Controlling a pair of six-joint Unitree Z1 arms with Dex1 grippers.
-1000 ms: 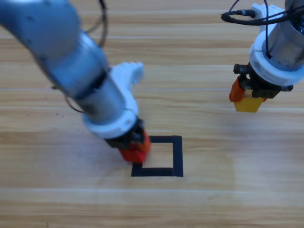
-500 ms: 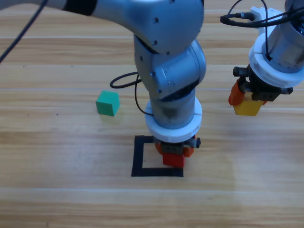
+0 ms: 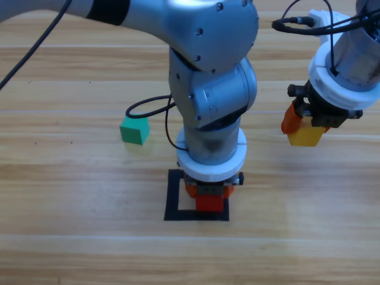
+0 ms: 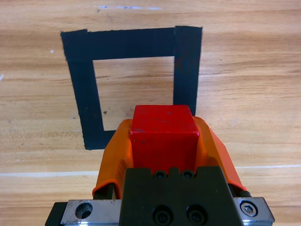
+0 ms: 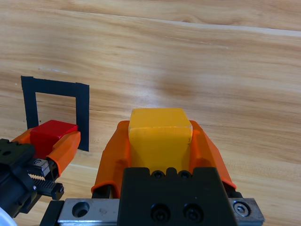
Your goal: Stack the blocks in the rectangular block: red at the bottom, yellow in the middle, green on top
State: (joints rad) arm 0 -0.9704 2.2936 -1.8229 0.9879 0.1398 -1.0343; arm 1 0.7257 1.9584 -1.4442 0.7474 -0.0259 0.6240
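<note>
Red cube (image 3: 209, 202), a plain block with no long axis, sits squarely between the two orange jaws of the left end effector (image 3: 209, 196), its faces roughly parallel to the tape lines in the left wrist view (image 4: 163, 132); the jaws are closed against its two sides and grip it. From above it lies over the lower right part of the rectangular block (image 3: 173, 196), the black tape outline on the table (image 3: 71, 237), overlapping the outline's bottom strip; whether it rests on the wood or hangs just above cannot be told. Inside the outline only bare wood shows (image 4: 136, 89), with no cube lying free in it. The left arm's grey body stands directly over the outline's upper and right side and hides much of it from the high view. Yellow cube (image 3: 305, 135) is clamped in the right end effector (image 3: 304, 127), whose jaws are closed on its sides (image 5: 160, 134); it is well apart from the outline, up and to the right, above the table surface. In the right wrist view the red cube (image 5: 51, 134) and the tape outline (image 5: 82, 108) appear off to the left. Green cube (image 3: 134, 129) rests alone on the table to the left of the left arm, outside the outline, turned slightly askew to the wood grain, with a black cable looping just beside it.
</note>
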